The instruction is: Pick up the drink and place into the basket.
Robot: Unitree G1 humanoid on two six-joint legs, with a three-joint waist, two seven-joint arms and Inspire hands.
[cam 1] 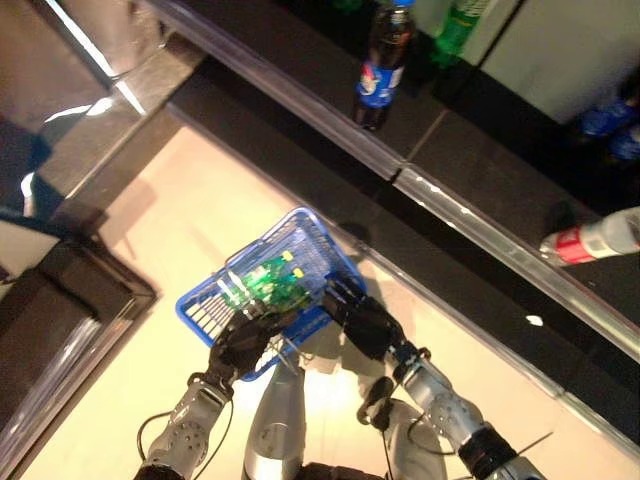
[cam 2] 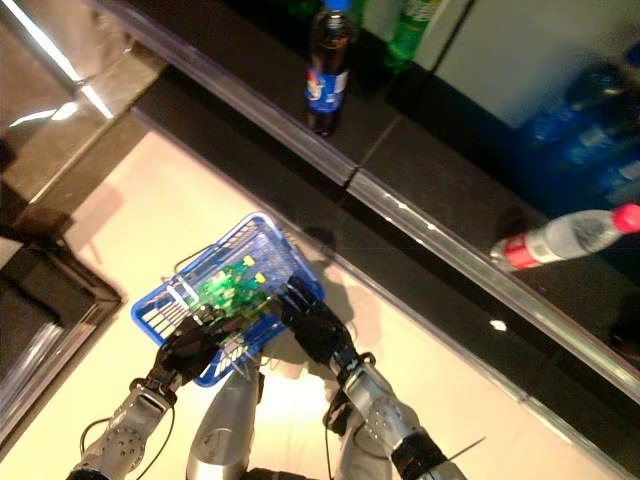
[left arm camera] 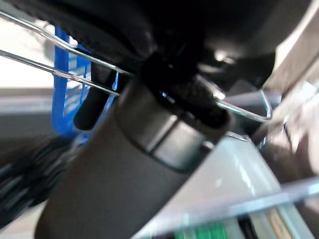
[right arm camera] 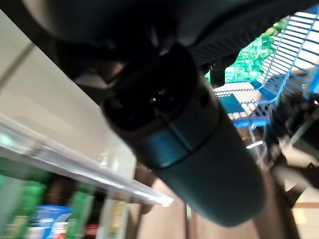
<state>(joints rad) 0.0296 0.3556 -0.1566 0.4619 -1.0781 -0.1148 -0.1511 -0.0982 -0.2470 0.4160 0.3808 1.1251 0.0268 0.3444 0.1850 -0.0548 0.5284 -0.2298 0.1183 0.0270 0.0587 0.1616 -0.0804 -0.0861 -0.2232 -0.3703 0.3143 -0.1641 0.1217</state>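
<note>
A blue wire basket (cam 1: 312, 243) hangs above the pale floor in front of me, with both hands on its near side. Green drink bottles with yellow caps (cam 1: 268, 282) lie inside it. My left hand (cam 1: 245, 340) is curled round the metal wire handle (left arm camera: 244, 112) at the near left rim. My right hand (cam 1: 365, 320) is open at the near right rim. The right wrist view shows the basket's mesh (right arm camera: 299, 45) and the green drink (right arm camera: 249, 62) past the fingers.
A dark shelf with a clear front rail (cam 1: 440, 195) runs across the back. On it stand a cola bottle with a blue label (cam 1: 383, 65) and a green bottle (cam 1: 460, 25). A clear bottle with a red label (cam 1: 600, 238) stands at the right. A dark counter (cam 1: 60, 300) stands at the left.
</note>
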